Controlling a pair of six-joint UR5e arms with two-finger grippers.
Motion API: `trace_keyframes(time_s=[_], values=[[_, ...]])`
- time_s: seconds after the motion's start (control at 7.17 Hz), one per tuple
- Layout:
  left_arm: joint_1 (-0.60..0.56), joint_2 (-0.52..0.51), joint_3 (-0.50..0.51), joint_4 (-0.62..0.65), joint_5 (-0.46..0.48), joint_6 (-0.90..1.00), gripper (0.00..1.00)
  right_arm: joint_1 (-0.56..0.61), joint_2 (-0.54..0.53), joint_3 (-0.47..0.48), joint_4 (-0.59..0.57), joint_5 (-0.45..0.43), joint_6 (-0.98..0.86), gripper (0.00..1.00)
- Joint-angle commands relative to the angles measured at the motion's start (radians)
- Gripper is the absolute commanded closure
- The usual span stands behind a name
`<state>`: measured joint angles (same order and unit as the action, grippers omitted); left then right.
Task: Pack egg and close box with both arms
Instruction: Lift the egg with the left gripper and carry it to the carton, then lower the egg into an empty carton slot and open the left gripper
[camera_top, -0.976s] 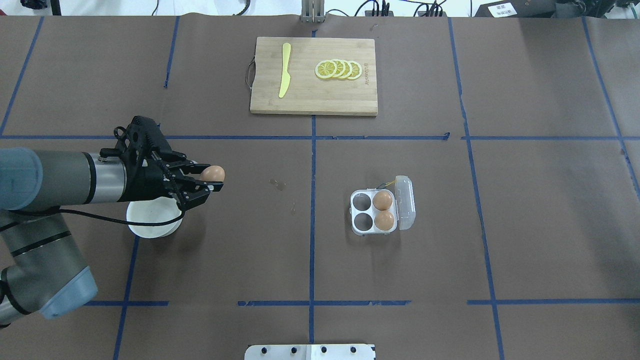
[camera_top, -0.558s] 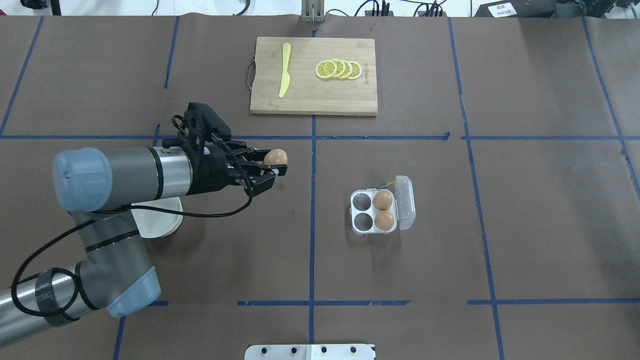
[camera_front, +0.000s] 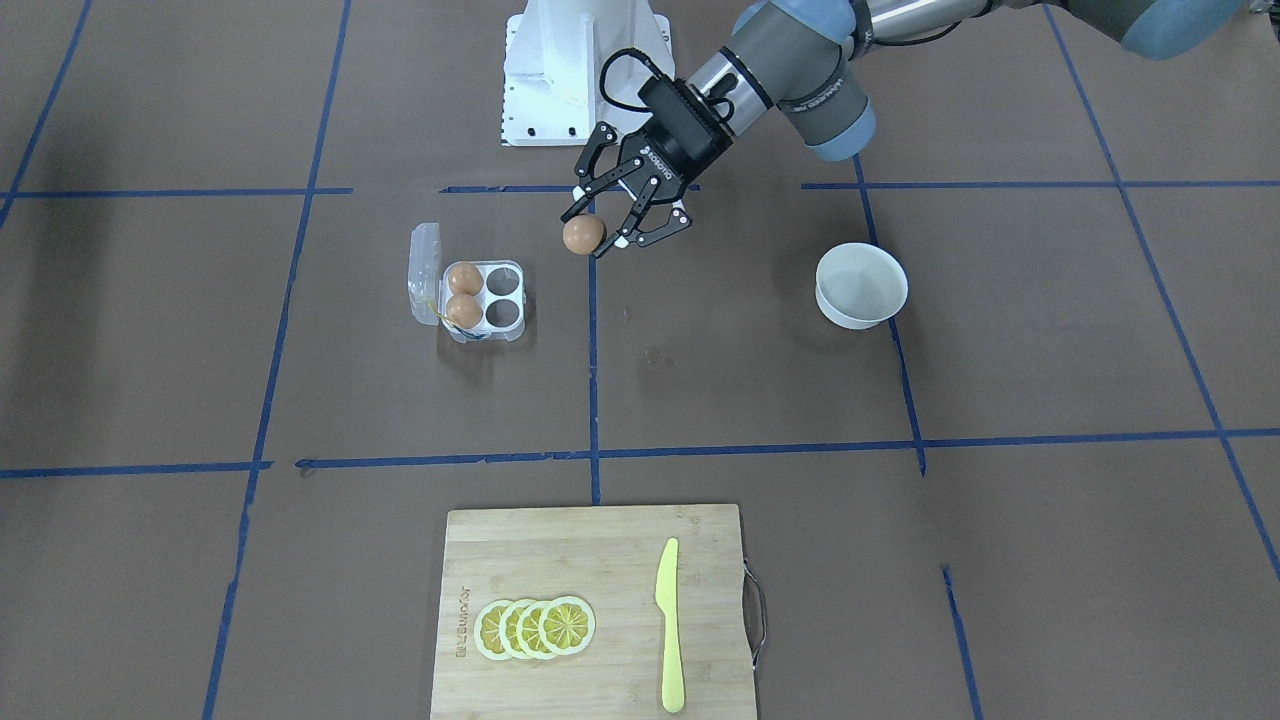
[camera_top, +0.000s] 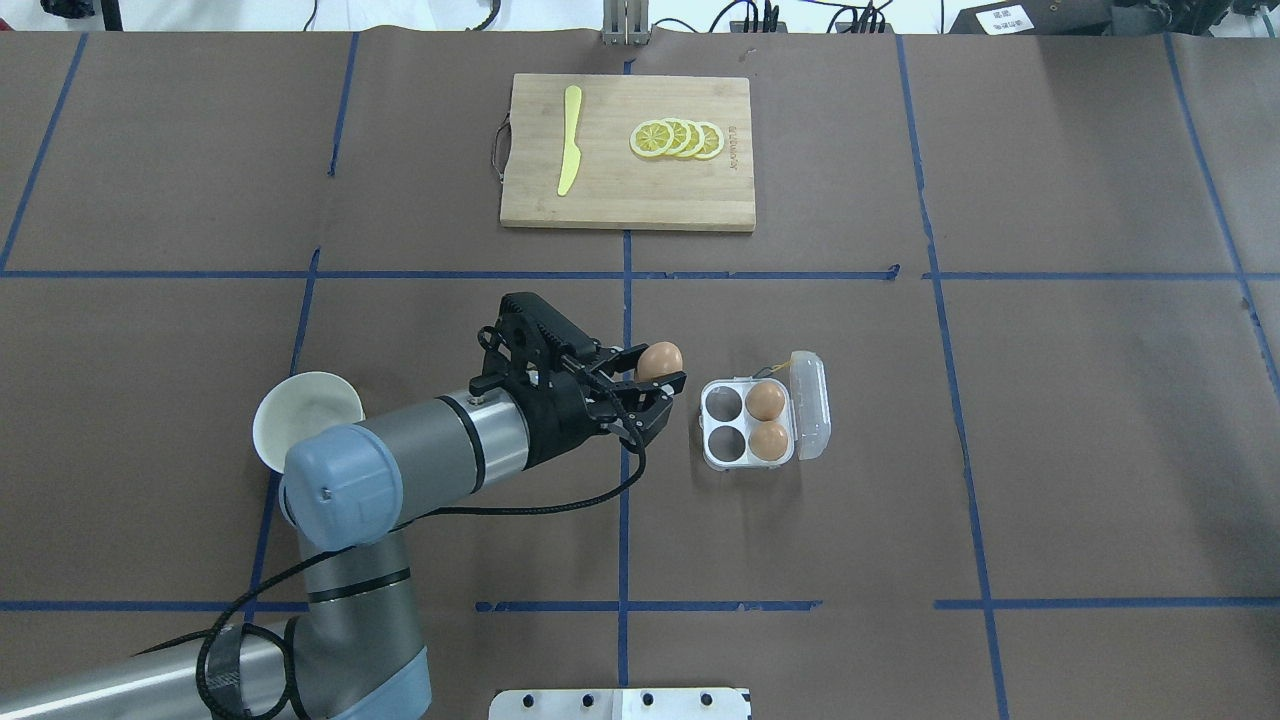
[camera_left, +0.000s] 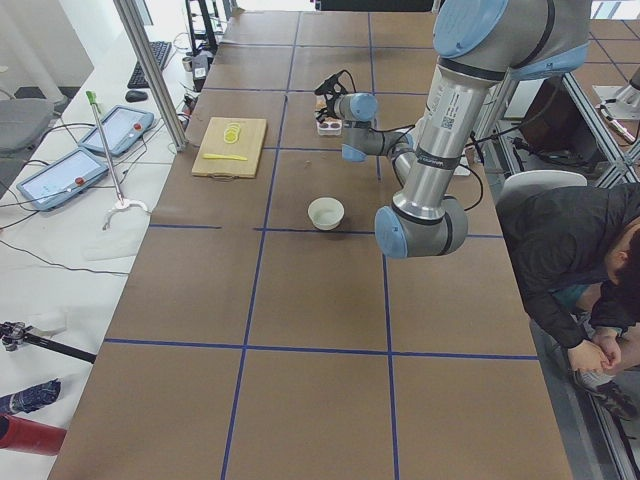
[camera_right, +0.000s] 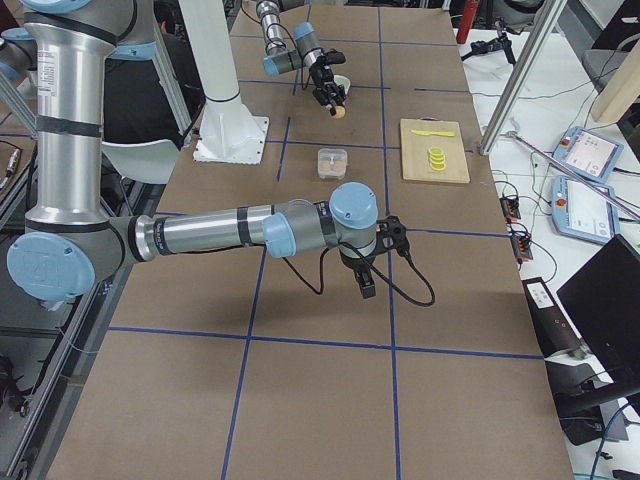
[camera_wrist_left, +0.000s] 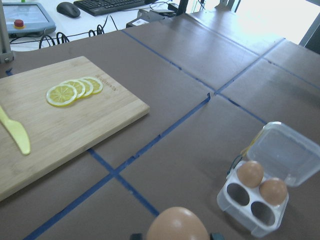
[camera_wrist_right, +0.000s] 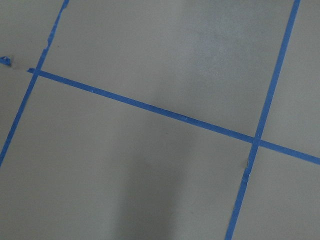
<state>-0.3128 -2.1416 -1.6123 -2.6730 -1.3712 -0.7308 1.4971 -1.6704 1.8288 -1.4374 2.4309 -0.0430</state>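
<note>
The left arm (camera_top: 440, 450) is lying across the lower left of the overhead view. The left jaws are pinching the egg (camera_top: 660, 358) between their tips, holding it in the air just left of the box (camera_top: 746, 422) near the middle of the frame. The box is sitting on the bench (camera_top: 1000, 450) with its lid (camera_top: 812, 405) lying open along its right side. Two packed eggs (camera_top: 766, 402) are filling the right-hand cells, while the two left-hand cells (camera_top: 722, 401) are standing empty.

The step in hand is looking like the carry to an empty cell. Doing it well is going to mean centring the egg over one empty cell before lowering; the upper left one is the nearest. That way the shell is not catching the divider or knocking the packed egg beside it. The descent should be slow and straight. The jaws should be parting only once the egg is resting in the cell, and only enough to avoid shoving the light box.

The right arm (camera_right: 240, 228) is hanging over bare bench in the foreground of the right-side view, well apart from the box. The right jaws are wide open. That arm is likely going to be needed for the lid.
</note>
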Motion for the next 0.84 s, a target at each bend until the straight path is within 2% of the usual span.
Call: trace_keyframes(time_s=[0.0, 0.14, 0.42, 0.7], values=[[0.046, -0.060, 0.098, -0.002, 0.069, 0.008, 0.85, 0.000, 0.000, 0.000, 0.000, 0.000, 0.000, 0.00], [0.049, -0.061, 0.107, -0.022, 0.070, 0.045, 0.85, 0.000, 0.000, 0.000, 0.000, -0.001, 0.002, 0.00], [0.055, -0.095, 0.210, -0.112, 0.072, 0.088, 0.85, 0.000, -0.002, -0.002, -0.002, 0.000, 0.002, 0.00], [0.070, -0.133, 0.264, -0.116, 0.078, 0.126, 0.84, 0.002, -0.002, -0.003, -0.001, 0.000, 0.000, 0.00]])
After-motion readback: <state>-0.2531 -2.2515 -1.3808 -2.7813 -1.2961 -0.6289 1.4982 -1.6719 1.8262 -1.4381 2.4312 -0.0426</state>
